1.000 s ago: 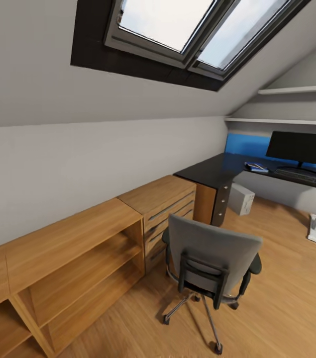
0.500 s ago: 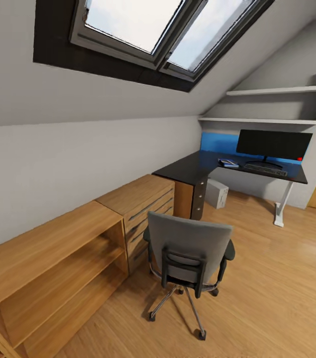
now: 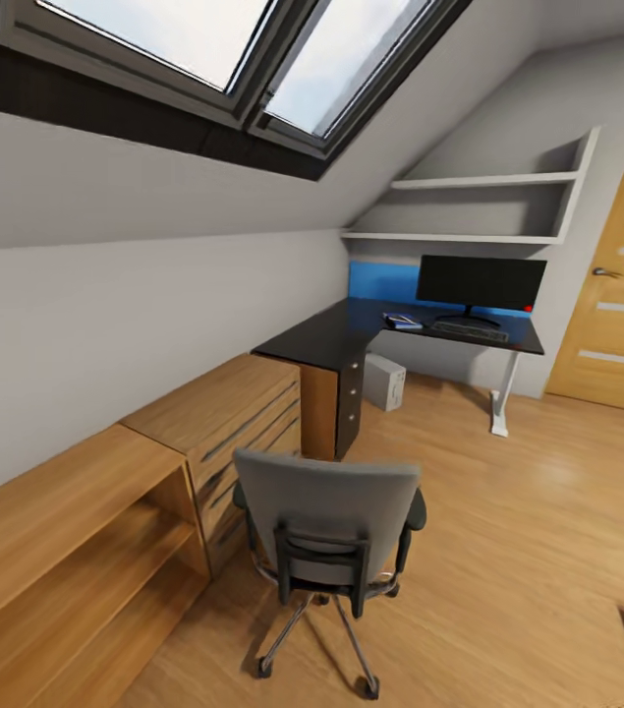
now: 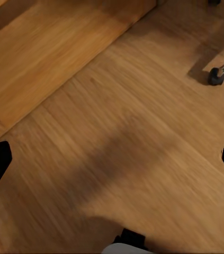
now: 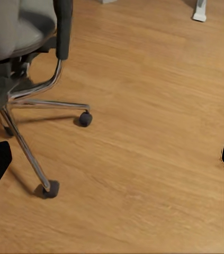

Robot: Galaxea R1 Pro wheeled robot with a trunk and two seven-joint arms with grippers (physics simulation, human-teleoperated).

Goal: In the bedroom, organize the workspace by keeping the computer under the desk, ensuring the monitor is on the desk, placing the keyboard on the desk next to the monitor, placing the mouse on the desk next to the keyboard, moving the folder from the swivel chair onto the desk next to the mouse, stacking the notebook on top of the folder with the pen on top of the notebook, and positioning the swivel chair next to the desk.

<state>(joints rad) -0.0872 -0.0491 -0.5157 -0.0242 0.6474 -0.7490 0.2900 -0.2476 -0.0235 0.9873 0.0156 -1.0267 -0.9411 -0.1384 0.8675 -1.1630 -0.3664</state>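
A grey-walled bedroom with skylights (image 3: 253, 59) in a sloped ceiling and a light wood floor (image 3: 528, 511). Near the middle stands the chair (image 3: 326, 516), its grey back facing the viewer, well apart from the desk (image 3: 336, 339). The black L-shaped desk fills the far corner. On its far right part stands the monitor (image 3: 481, 282), with the keyboard (image 3: 471, 331) just in front of it. Left of the keyboard lies a small blue and dark pile, likely the folder (image 3: 402, 322); details are too small to tell. The grey computer (image 3: 384, 382) sits on the floor under the desk. A wooden drawer unit (image 3: 228, 418) and low shelf (image 3: 66, 551) run along the left wall. A wooden door (image 3: 621, 295) is at far right.

The left gripper (image 4: 112, 159) and right gripper (image 5: 112, 159) each hang over the floor, dark fingertips spread wide at the picture edges, holding nothing. The right wrist view shows the chair's chrome base and casters.
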